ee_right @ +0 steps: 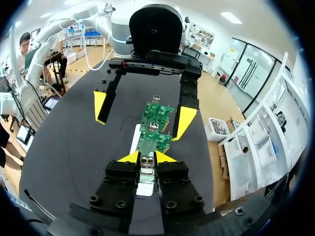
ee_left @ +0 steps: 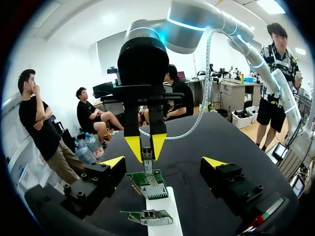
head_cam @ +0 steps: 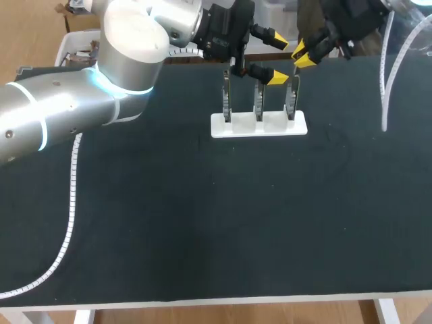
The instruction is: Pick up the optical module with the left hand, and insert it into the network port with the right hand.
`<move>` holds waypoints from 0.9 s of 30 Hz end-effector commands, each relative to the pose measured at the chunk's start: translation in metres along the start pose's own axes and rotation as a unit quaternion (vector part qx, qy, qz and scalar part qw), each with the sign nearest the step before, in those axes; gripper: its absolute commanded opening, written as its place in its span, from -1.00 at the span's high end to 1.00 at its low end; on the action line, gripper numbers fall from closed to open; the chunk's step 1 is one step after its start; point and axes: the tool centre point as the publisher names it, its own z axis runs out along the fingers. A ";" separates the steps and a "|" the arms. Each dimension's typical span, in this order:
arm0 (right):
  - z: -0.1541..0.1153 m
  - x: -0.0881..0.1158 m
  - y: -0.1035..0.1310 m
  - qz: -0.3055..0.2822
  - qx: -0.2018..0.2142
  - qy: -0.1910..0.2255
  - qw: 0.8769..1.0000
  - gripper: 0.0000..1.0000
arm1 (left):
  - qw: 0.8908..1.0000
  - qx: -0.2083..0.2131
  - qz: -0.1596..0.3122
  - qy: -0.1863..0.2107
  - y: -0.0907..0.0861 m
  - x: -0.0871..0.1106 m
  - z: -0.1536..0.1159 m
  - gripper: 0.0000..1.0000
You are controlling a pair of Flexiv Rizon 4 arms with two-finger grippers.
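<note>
Right gripper (ee_right: 146, 157) fingers are pinched close together on the optical module (ee_right: 146, 168), a slim block held from both sides at the yellow tips. Its long axis is upright and runs on from the fingers, down toward the top edge of the end circuit board (head_cam: 291, 101). That board is one of three standing on edge in a white stand (head_cam: 260, 126) on the dark surface (head_cam: 169, 223). The network port looks to lie straight below the module, so the coming move is probably a plain push down along that axis. Whether the module's lower end has entered the port I cannot tell. Left gripper (ee_left: 163, 161) is spread wide and holds nothing, its tips on either side of the row near the middle board (ee_left: 150, 179).
</note>
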 end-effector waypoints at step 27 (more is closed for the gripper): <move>-0.001 0.006 -0.002 -0.014 -0.004 -0.010 1.000 1.00 | 1.000 0.000 0.000 0.002 0.000 -0.001 0.000 -1.00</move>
